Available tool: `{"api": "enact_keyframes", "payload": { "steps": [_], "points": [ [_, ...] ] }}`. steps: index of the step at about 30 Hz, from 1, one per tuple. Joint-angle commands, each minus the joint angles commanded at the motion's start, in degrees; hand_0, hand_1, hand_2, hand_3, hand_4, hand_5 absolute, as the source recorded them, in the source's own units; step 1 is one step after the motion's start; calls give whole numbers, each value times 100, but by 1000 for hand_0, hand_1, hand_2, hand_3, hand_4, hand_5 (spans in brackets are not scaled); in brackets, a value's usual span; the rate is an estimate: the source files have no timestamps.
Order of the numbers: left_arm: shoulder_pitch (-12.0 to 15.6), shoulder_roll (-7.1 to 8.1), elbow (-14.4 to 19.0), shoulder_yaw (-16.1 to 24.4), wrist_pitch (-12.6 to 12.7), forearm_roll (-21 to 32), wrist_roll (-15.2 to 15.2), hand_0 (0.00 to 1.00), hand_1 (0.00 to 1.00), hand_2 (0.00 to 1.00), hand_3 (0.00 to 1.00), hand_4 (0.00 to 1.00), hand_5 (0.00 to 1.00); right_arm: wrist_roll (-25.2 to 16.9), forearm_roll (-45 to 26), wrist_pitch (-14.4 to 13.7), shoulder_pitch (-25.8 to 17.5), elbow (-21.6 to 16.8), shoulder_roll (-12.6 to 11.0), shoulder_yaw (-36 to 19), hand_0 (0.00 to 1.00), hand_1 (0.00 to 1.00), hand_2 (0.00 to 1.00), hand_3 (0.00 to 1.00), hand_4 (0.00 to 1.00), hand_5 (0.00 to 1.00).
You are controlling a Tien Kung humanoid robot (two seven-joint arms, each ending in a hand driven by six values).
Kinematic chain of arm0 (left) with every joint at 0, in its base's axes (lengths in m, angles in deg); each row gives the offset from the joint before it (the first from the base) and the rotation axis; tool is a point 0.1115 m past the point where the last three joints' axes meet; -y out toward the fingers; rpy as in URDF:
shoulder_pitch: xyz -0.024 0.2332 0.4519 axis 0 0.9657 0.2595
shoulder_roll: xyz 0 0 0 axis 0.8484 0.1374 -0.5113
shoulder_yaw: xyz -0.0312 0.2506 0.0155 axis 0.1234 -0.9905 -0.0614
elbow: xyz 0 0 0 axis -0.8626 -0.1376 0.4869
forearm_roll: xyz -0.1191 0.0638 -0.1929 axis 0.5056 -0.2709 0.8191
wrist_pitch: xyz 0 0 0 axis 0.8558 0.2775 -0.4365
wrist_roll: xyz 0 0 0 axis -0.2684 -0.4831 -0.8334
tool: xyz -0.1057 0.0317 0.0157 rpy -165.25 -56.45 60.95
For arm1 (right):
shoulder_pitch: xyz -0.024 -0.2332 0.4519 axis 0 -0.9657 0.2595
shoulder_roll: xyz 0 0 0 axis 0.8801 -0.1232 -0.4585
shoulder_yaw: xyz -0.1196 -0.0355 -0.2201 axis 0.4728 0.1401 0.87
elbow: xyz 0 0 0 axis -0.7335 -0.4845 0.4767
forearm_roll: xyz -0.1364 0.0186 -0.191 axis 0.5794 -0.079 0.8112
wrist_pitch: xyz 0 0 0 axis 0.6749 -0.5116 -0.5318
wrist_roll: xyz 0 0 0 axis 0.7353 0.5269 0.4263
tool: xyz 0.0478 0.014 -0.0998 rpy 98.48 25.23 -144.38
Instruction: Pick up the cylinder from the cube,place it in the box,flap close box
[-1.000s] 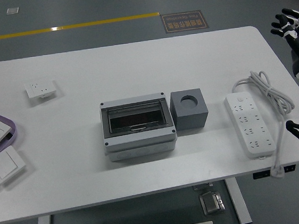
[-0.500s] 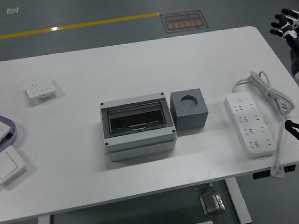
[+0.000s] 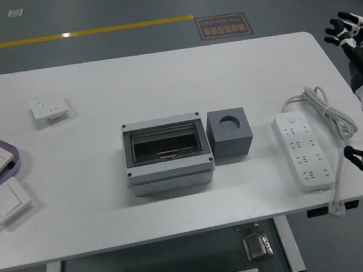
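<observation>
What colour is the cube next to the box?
The cube is dark grey, seen best in the head view.

grey cube (image 3: 231, 135), white table (image 3: 130, 83)

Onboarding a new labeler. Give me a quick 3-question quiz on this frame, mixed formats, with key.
1. True or false: the right hand is touching the grey cube.
2. What lies right of the cube? A) power strip B) wall switch C) purple tray
3. Fill in: the box sits directly ___ of the cube.

Key: 1 false, the hand is raised off the table's right edge, fingers spread. 2 A, the power strip. 3 left.
</observation>
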Motion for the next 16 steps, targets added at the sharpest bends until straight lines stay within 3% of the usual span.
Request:
{"api": "enact_keyframes", "payload": {
  "steps": [16],
  "points": [
    [10, -32, -18, -6, -44, -32, -54, 631, 613, 541, 636, 708, 304, -22, -181, 157, 593, 245, 134, 866, 640, 621, 642, 649, 833, 300]
  ]
}}
